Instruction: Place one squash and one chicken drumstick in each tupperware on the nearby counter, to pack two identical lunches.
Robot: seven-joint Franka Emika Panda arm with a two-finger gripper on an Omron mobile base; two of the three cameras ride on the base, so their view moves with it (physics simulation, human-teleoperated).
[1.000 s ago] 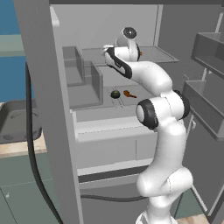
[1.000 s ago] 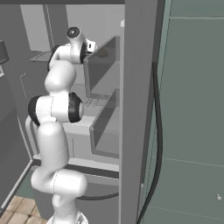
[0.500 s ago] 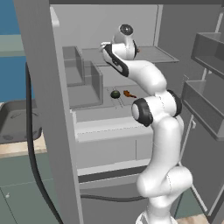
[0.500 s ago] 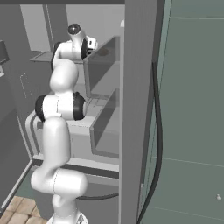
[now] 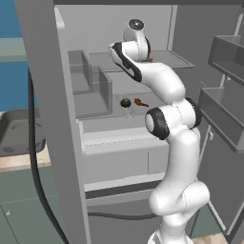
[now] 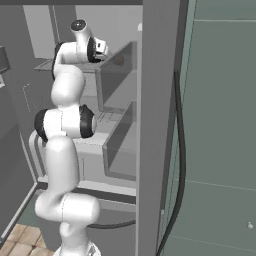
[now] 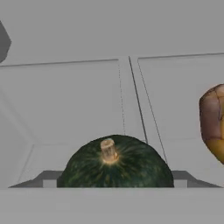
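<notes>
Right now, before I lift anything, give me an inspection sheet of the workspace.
Surface: upper fridge shelf, pale, bare around the food.
Job's things: upper squash, stem up, between the claw's tips; golden drumstick beside it, apart. Lower squash and lower drumstick side by side on the shelf below.
Clutter: nothing seen.
Claw: tips against both sides of the upper squash; looks gripped.
Cables: black cable hanging beside the fridge wall.
Surroundings: door shelves to the arm's right.
</notes>
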